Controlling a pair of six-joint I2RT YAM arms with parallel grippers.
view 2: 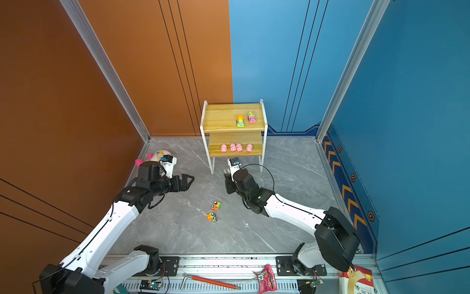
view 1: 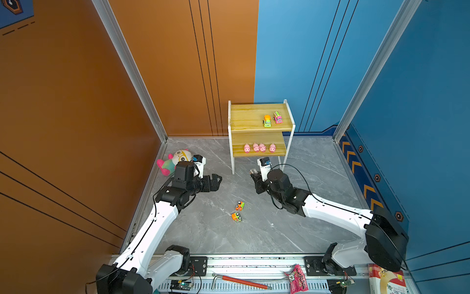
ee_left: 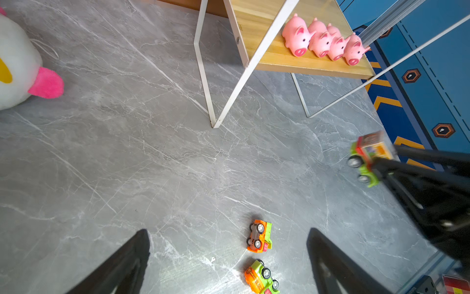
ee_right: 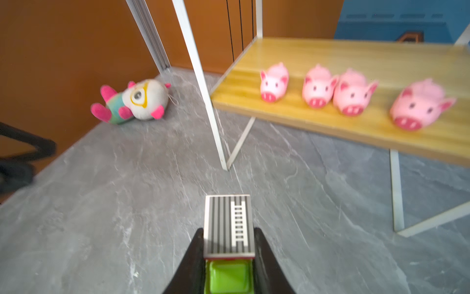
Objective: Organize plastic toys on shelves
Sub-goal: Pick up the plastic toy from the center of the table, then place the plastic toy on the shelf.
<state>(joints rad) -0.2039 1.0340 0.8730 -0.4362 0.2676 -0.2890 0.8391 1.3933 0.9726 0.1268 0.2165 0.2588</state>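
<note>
Right tool [ee_right: 229, 231] pinches a green toy truck [ee_right: 227, 276]; left tool [ee_left: 228, 232] stands spread wide.

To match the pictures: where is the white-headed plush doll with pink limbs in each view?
Both top views: white-headed plush doll in the floor's far left corner, behind the left arm.
Left wrist: cut off at the edge.
Right wrist: whole, lying beside the orange wall.
Shared landmark: four pink pigs on the rack's lower board.
</note>
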